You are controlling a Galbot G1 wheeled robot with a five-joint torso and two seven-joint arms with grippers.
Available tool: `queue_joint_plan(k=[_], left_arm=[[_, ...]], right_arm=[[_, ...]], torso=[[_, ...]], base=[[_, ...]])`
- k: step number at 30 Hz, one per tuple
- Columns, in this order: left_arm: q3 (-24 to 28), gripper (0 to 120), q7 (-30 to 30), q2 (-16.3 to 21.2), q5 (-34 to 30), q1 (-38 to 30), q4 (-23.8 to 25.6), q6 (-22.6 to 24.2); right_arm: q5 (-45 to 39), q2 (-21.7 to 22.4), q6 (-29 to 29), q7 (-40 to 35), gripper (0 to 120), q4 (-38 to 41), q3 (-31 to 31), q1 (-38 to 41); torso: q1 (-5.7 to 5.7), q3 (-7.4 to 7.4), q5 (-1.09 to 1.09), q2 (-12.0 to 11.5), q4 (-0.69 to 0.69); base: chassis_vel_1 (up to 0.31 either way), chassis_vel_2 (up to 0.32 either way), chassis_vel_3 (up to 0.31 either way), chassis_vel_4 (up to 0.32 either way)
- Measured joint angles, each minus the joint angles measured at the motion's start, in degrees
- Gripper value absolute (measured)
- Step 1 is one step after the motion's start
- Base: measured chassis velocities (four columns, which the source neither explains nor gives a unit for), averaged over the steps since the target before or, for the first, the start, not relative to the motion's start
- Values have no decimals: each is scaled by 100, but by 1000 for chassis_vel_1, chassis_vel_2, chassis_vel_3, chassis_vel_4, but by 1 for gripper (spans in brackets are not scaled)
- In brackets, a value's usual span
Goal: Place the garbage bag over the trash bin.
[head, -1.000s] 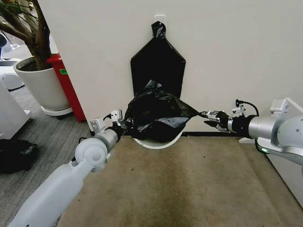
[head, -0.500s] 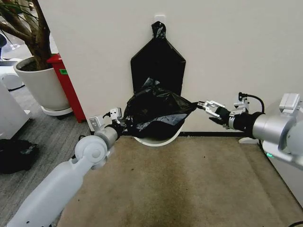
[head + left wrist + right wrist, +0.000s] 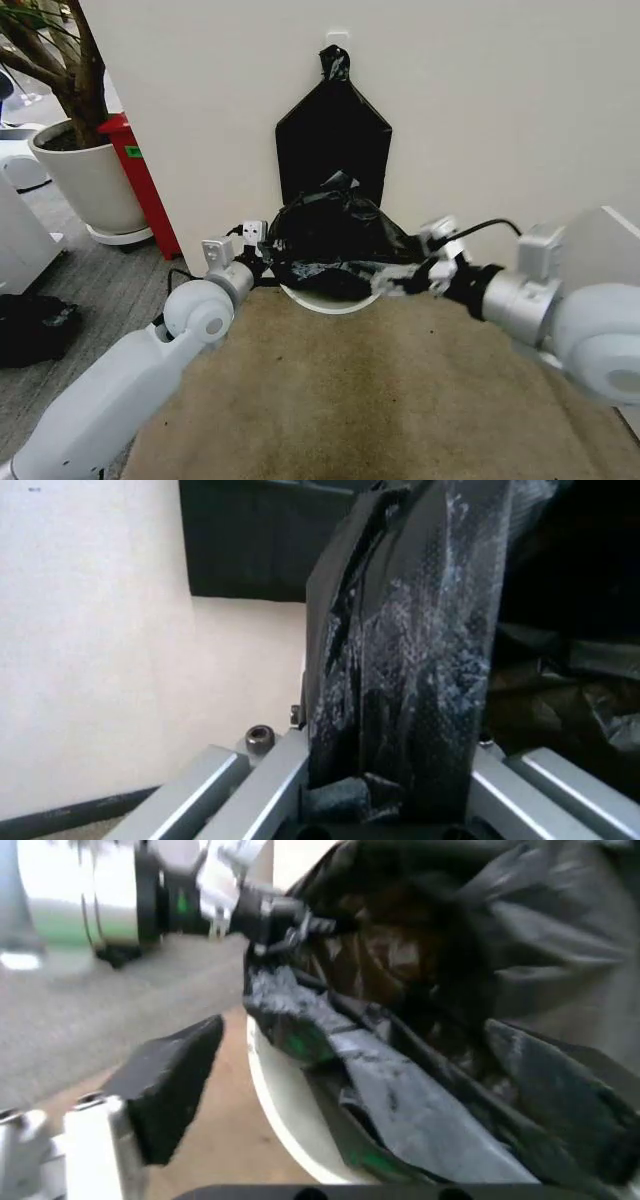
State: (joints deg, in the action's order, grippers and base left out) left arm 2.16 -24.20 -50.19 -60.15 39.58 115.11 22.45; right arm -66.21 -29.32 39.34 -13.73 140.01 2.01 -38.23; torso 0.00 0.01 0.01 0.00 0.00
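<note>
Against white wall, garbage bag (image 3: 335, 245) over trash bin (image 3: 322, 299), pinched by left gripper (image 3: 262, 268), right gripper (image 3: 392, 284) spread beside it

Black bag bundle (image 3: 333, 140) lies near plant pot (image 3: 92, 185).

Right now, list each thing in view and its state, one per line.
garbage bag: bunched over the bin's mouth, held by the left claw only.
trash bin: upright by the wall, front rim bare.
left claw: shut on the bag's edge.
right claw: open, at the bag's edge.

one garbage bag (image 3: 335, 240), one trash bin (image 3: 330, 298), two pincers
</note>
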Motion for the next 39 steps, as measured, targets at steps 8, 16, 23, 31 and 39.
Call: queue_joint_plan(k=[8,16,23,31,39], left_arm=[[42,0,-21,9,-22,-80,87,47],[42,0,-13,53,-50,-60,152,53],[42,0,-2,45,-77,-70,166,86],[62,0,-20,-15,-157,-123,105,113],[40,0,-201,-126,-534,-145,27,130]], right_arm=[[671,-208,263,29,62,-231,-817,449],[1092,-218,268,108,37,-383,-993,500],[1281,-211,238,159,11,-424,-1039,506],[1217,-124,157,190,0,-301,-987,381],[1057,102,80,221,0,66,-1000,-105]], torso=[[0,0,-1,0,0],[0,-1,-1,0,0],[0,-1,-1,0,0],[0,-1,-1,0,1],[0,-1,-1,0,0]], base=[[0,0,0,0],[0,0,0,0],[0,0,0,0],[0,0,0,0],[0,0,0,0]])
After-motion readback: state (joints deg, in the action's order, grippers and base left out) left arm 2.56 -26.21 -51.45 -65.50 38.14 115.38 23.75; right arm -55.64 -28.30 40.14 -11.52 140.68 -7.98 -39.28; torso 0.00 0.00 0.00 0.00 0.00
